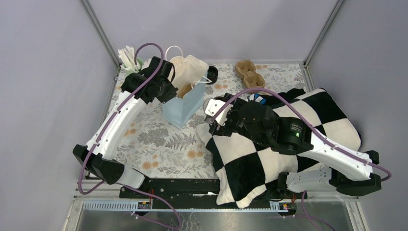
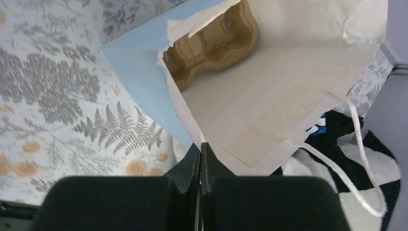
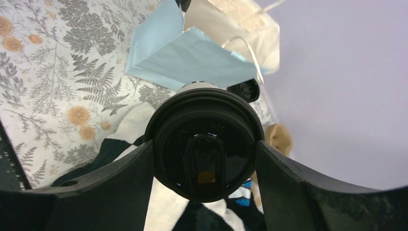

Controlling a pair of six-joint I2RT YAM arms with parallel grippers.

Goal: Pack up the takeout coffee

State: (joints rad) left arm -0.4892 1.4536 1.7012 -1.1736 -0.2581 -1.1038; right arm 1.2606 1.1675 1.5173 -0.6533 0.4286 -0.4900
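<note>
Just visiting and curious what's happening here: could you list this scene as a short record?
Left end effector: shut on rim of light-blue paper bag
Right end effector: shut on takeout coffee cup with round black plastic lid, outside bag
Inside bag: brown moulded-pulp cup carrier
Under right arm: black-and-white checked cloth

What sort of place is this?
Probably a robot lab enclosure staged as a takeout counter: plain walls, a bag with a carrier inside, lidded coffee in the right end effector.
</note>
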